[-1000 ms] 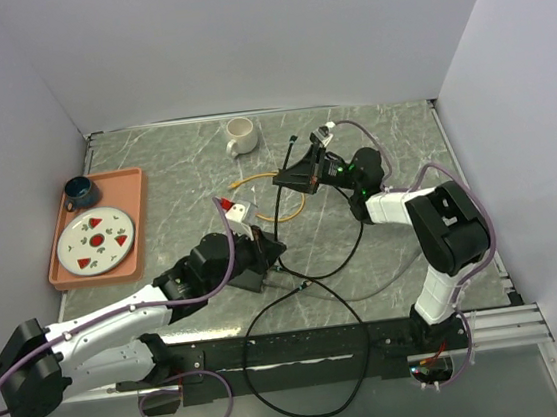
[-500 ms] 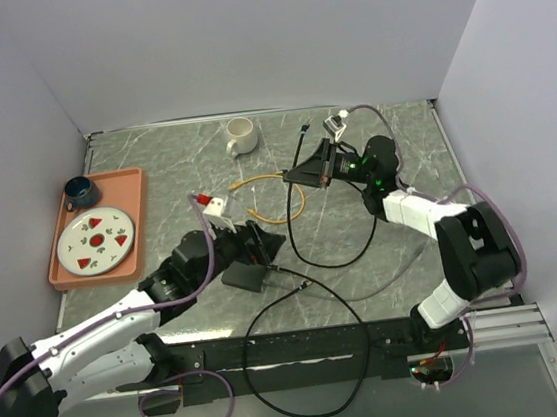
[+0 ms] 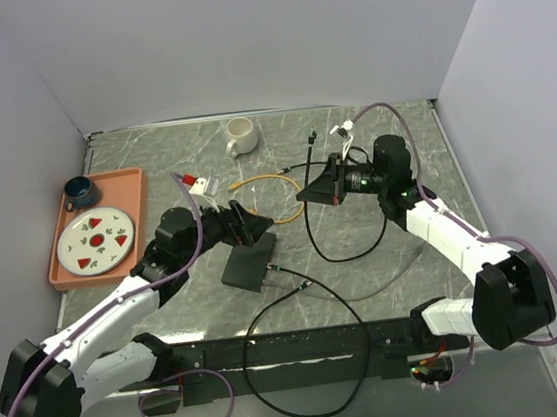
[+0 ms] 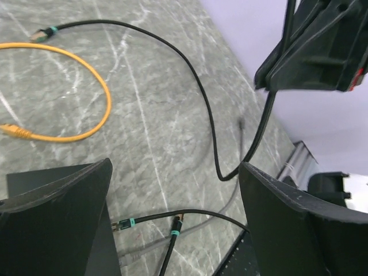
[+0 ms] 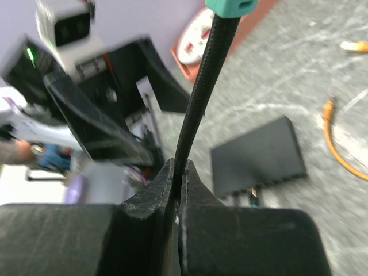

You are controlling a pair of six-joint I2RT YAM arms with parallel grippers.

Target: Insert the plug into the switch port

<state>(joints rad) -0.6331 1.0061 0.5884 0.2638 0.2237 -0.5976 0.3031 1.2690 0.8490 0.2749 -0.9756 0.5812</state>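
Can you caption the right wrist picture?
Right gripper pinching a black cable, flat black box on the table beyond.

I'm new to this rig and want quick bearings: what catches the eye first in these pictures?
The right end effector, at mid-right, pinches a black cable. Near the centre lies a flat black box, the open left end effector close beside it. At far left, an orange tray holds a watermelon-patterned plate.

Teal-booted plug point(image 5: 230, 6) aloft, well apart from flat black switch point(image 3: 248, 264).
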